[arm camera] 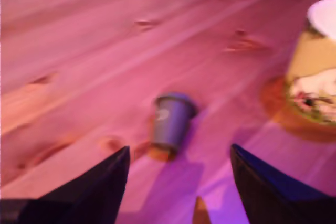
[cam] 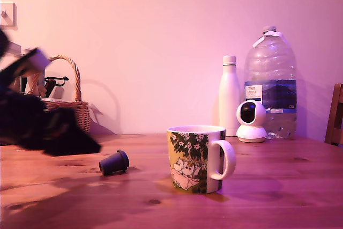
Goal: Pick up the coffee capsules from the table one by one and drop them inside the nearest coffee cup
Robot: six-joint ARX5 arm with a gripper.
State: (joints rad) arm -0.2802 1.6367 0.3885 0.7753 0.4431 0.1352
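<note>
Wrist view is showing us the pincer (arm camera: 178, 182) spread wide with nothing between its two dark fingers (arm camera: 94, 187); it is holding nothing. We are seeing one coffee capsule (arm camera: 171, 124) lying on its side on the table (arm camera: 79, 51), just ahead of the open jaws and roughly centred on the gap between them. Its long axis is running slightly tilted off the approach line, wider rimmed end pointing away from the pincer, narrow end nearer. We are judging that the fingers need to come forward and down to straddle the capsule across its body.

Exterior view is giving us the blurred dark arm at that view's left, with the pincer (cam: 75, 144) low over the table and the capsule (cam: 114, 162) just beside it, toward the view's right. The coffee cup (cam: 199, 159) is standing upright further to the view's right, near the capsule but apart from it, handle on the view's right. We cannot see into the cup from either camera, so we cannot tell what it is holding.

Behind, we are noting a wicker basket (cam: 72, 105) at the view's left with unclear items inside, a white bottle (cam: 229, 97), a big clear water jug (cam: 270, 81) and a small white camera (cam: 251, 122). Only one capsule is showing.
</note>
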